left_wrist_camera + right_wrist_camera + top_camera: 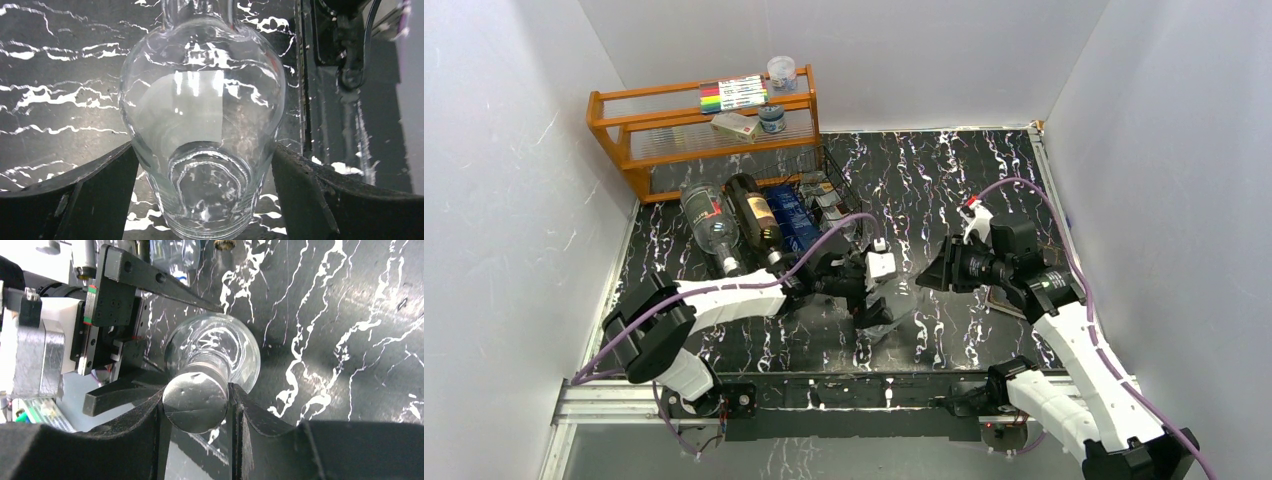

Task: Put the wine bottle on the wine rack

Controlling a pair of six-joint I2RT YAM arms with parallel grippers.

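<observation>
Glass fills the left wrist view: a clear, round-bodied glass wine bottle [202,130] sits between the black fingers of the left gripper [202,155], which flank its belly on both sides; whether they squeeze it cannot be told. At lower centre of the right wrist view, the right gripper [197,407] pinches the bottle's neck end. In the top view the bottle is mid-frame between both grippers, over the black marbled table [944,190]. It is well apart from the low black wire rack [836,185] at upper left, where other bottles [754,220] lie.
</observation>
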